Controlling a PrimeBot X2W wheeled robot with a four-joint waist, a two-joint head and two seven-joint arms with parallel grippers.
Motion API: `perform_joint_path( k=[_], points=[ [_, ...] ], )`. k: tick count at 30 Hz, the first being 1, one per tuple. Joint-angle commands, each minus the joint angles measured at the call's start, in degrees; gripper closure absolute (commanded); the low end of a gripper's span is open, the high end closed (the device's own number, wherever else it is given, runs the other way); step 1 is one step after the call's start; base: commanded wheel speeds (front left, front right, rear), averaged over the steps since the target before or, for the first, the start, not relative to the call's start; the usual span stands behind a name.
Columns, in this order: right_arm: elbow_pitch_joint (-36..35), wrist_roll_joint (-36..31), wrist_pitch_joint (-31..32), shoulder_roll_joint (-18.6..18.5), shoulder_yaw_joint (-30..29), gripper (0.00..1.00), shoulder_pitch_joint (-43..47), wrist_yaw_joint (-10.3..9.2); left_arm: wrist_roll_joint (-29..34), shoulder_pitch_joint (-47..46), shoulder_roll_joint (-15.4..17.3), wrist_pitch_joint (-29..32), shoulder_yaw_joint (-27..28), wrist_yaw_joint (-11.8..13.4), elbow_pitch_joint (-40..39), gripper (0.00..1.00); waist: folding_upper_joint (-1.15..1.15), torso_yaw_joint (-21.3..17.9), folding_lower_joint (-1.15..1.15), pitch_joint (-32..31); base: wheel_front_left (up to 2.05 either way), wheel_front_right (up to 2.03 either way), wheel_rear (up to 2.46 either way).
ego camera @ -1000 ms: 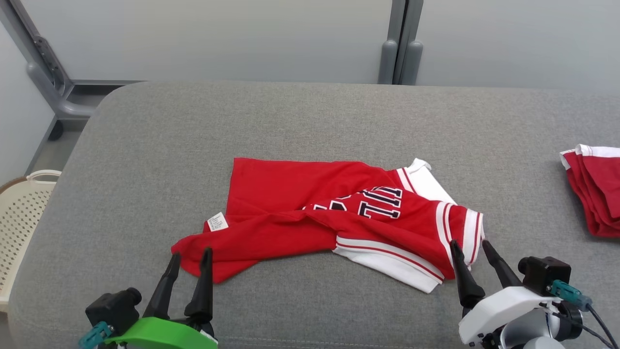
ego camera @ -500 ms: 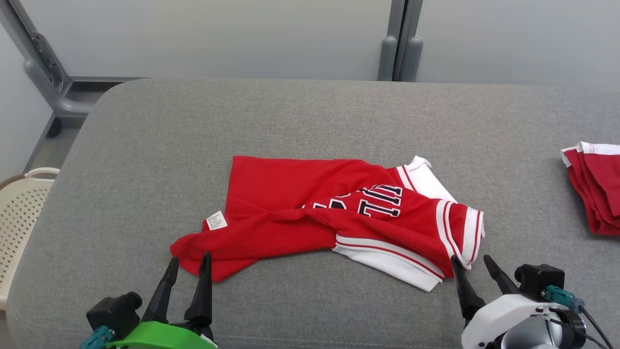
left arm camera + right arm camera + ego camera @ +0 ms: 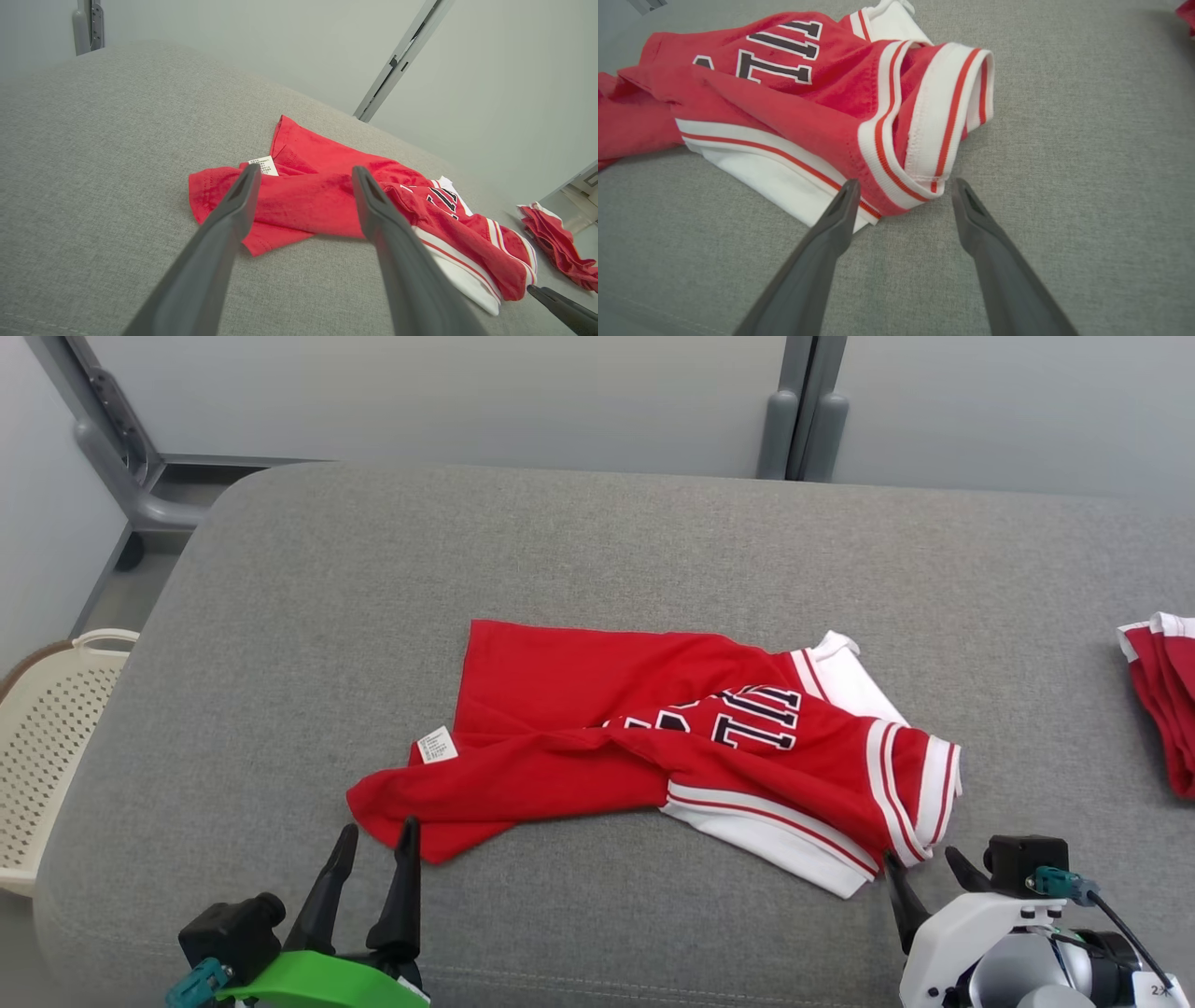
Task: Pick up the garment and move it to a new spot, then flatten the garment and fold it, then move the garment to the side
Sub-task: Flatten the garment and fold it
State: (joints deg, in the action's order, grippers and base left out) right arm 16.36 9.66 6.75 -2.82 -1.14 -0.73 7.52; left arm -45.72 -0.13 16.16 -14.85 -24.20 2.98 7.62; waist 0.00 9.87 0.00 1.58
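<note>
Left end effector spread | right end effector spread | garment: white tag (print unreadable), dark letters partly hidden

A crumpled red garment with white striped trim is being carried by the grey fabric-covered tabletop, around its middle and toward the near edge. A stack of folded red cloth is being borne at the right edge, well apart.

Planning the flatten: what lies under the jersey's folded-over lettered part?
White fabric of the jersey pokes out below it at the near edge and at the far corner, on the grey cushion. How the covered layers lie cannot be seen.
</note>
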Motion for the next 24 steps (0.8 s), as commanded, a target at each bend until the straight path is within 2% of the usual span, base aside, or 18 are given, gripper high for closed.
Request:
perform_joint_path(
  k=[1, 6, 7, 8, 9, 10, 12, 13, 14, 18, 23, 24],
  points=[
    [0.4, -0.2, -0.1, -0.2, 0.0, 0.0, -0.8, -0.05, 0.5, -1.1, 0.0, 0.0, 0.0, 0.1, -0.3, 0.0, 0.0, 0.4, 0.0, 0.5, 0.0, 0.0, 0.0],
    [3.1, -1.2, -0.7, -0.2, 0.0, 0.0, -2.3, -0.06, 0.8, -1.4, -0.1, 0.0, -0.1, 0.2, -0.2, 0.0, 0.0, 1.2, 0.0, 1.2, 0.0, 0.0, 0.0],
    [3.6, -1.5, -0.7, -0.2, -0.1, 0.1, -2.6, -0.06, 0.7, -1.6, -0.1, 0.0, -0.2, 0.1, -0.1, 0.0, 0.0, 1.3, 0.0, 1.2, 0.0, 0.0, 0.0],
    [4.0, -1.6, -0.7, -0.2, -0.3, 0.34, -3.0, -0.06, 0.7, -1.7, -0.1, 0.0, -0.2, 0.1, -0.1, 0.0, 0.0, 1.4, 0.0, 1.3, 0.0, 0.0, 0.0],
    [4.5, -2.1, -0.7, -0.2, -0.5, 0.64, -3.4, -0.06, 0.6, -1.7, -0.2, 0.0, -0.3, 0.1, 0.0, 0.0, 0.0, 1.6, 0.0, 1.3, 0.0, 0.0, 0.0],
    [4.9, -2.1, -0.6, -0.2, -0.5, 0.71, -3.6, -0.06, 0.6, -1.7, -0.2, 0.0, -0.3, 0.1, 0.0, 0.0, 0.0, 1.6, 0.0, 1.3, 0.0, 0.0, 0.0],
    [5.6, -2.6, -0.6, -0.2, -0.5, 0.76, -3.9, -0.06, 0.5, -1.8, -0.2, 0.0, -0.4, 0.1, 0.1, 0.0, 0.0, 1.8, 0.0, 1.3, 0.0, 0.0, 0.0],
    [5.9, -2.6, -0.6, -0.2, -0.5, 0.94, -4.1, -0.06, 0.4, -1.7, -0.2, 0.0, -0.4, 0.1, 0.1, 0.0, 0.0, 1.8, 0.0, 1.3, 0.0, 0.0, 0.0],
    [6.2, -2.7, -0.6, -0.2, -0.5, 1.0, -4.3, -0.06, 0.3, -1.7, -0.1, 0.0, -0.4, 0.1, 0.2, 0.0, 0.0, 1.8, 0.0, 1.3, 0.0, 0.0, 0.0],
    [6.5, -2.7, -0.9, -0.2, -0.2, 1.0, -4.5, -0.06, 0.1, -1.7, 0.1, 0.0, -0.2, 0.2, 0.2, 0.0, 0.0, 1.8, 0.0, 1.1, 0.0, 0.0, 0.0],
    [3.6, -1.8, -1.6, -0.2, -1.4, 1.0, -4.7, -0.06, -0.1, -1.6, 0.3, 0.1, -0.4, 0.1, 0.0, 0.0, 0.0, 1.7, 0.0, 0.9, 0.0, 0.0, 0.0],
    [1.1, -1.4, -1.5, -0.2, -2.2, 1.0, -4.8, -0.06, -0.2, -1.4, 0.4, 0.1, -0.3, 0.2, -0.1, 0.0, 0.0, 1.6, 0.0, 0.8, 0.0, 0.0, 0.0]
  ],
)
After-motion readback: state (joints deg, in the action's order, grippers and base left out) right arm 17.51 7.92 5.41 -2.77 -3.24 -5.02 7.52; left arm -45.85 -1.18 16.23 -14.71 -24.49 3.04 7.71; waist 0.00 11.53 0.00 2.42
